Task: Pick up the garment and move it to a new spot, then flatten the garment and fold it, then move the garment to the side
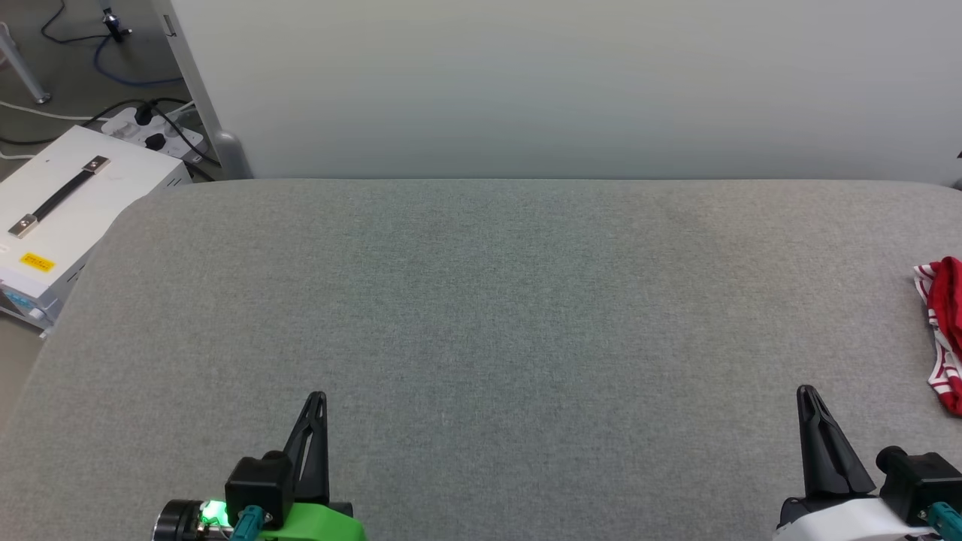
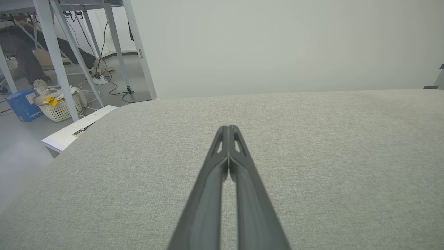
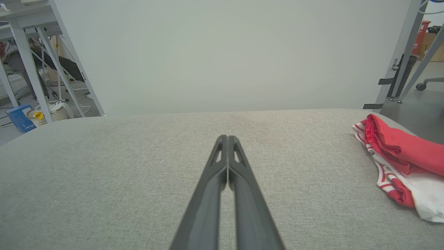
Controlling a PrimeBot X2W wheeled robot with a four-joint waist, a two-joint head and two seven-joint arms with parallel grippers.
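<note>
While garment (image 1: 945,323) lies bunched at right edge of pad (image 1: 481,300) | left fingers (image 1: 312,436) clenched | right fingers (image 1: 818,432) clenched, apart from it

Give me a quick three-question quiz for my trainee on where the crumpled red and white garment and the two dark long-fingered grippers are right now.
1. True or false: the left gripper is shut on the crumpled red and white garment.
2. Where on the grey woven fabric surface does the garment lie? A: at the centre. B: bunched up near its right edge. C: at its far left corner.
3. Which is nearer the garment, the left gripper or the right gripper?
Key: 1 false, both grippers are shut on nothing; 2 B; 3 the right gripper.
</note>
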